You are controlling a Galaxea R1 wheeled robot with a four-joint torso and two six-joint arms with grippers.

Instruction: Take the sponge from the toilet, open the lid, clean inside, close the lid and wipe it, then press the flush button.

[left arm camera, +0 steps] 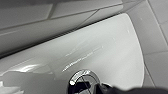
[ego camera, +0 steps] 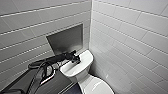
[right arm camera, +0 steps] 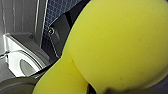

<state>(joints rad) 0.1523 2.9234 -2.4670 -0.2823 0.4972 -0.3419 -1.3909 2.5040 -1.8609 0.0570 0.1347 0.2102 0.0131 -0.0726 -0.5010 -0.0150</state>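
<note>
Your left gripper (ego camera: pixel 75 59) hides half the flush button (left arm camera: pixel 83 79) — open or closed, you can't tell. Your right gripper (right arm camera: pixel 100 89) clamps the sponge (right arm camera: pixel 120 42), which is cut off — long axis unreadable.

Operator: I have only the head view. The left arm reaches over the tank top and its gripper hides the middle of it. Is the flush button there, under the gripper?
Observer: Yes. The left wrist view has the flush button, dark with a shiny metal ring, on the white tank top, close beside the dark tip of the left gripper. I cannot tell whether they touch.
Operator: Thank you. And the sponge? I do not find it in my picture.
Observer: In the right wrist view the yellow sponge is very near the camera, with blue tiled floor behind it, so it seems held up in the air.
</note>
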